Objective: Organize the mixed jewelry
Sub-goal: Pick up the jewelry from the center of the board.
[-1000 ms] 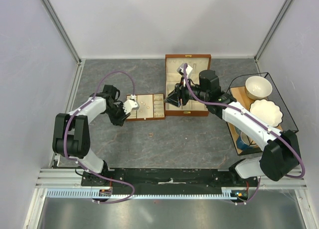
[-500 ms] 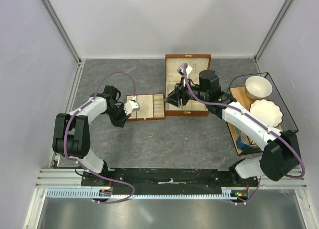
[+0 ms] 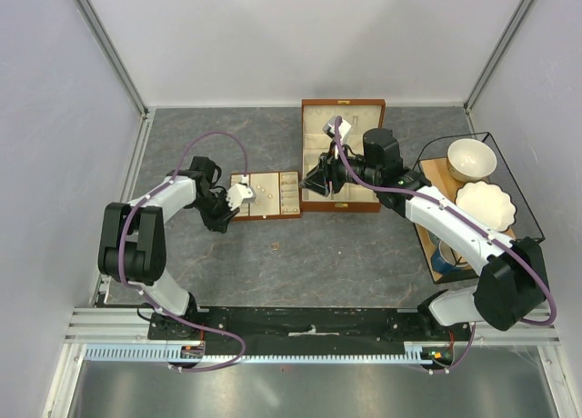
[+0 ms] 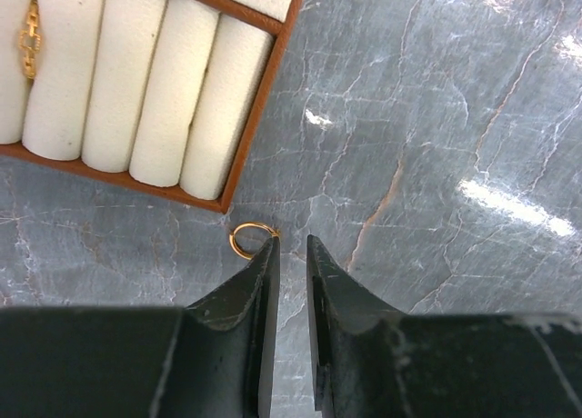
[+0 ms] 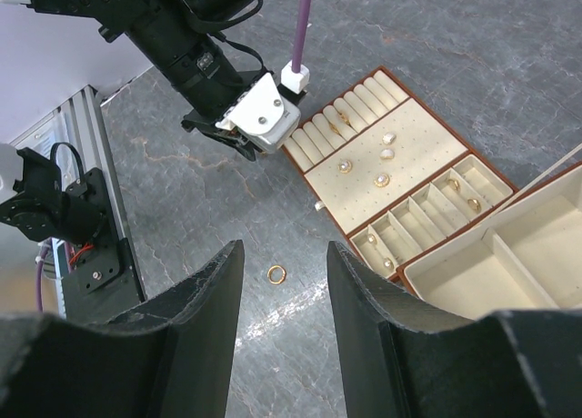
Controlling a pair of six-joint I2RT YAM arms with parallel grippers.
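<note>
A gold ring (image 4: 244, 239) lies on the grey table just off the corner of the flat cream slotted tray (image 4: 164, 91). My left gripper (image 4: 292, 241) is low over the table; its jaws stand a narrow slit apart with nothing between them. The left fingertip (image 4: 271, 247) touches the ring's outer right side. The left gripper (image 3: 225, 213) is at the tray's left end (image 3: 265, 195). A second loose ring (image 5: 276, 273) lies on the table, also visible from above (image 3: 274, 246). My right gripper (image 5: 285, 250) hovers open and empty high above it. Several small pieces (image 5: 382, 179) sit in the tray.
The brown wooden cream-lined box (image 3: 343, 154) stands open beside the tray's right end. A black wire rack (image 3: 523, 209) at the right holds a bowl (image 3: 471, 159), a scalloped plate (image 3: 485, 204) and a blue item (image 3: 446, 254). Walls enclose the table.
Both arms have barely moved; the left gripper stays at the tray's left end and the right gripper stays over the box's left edge.
</note>
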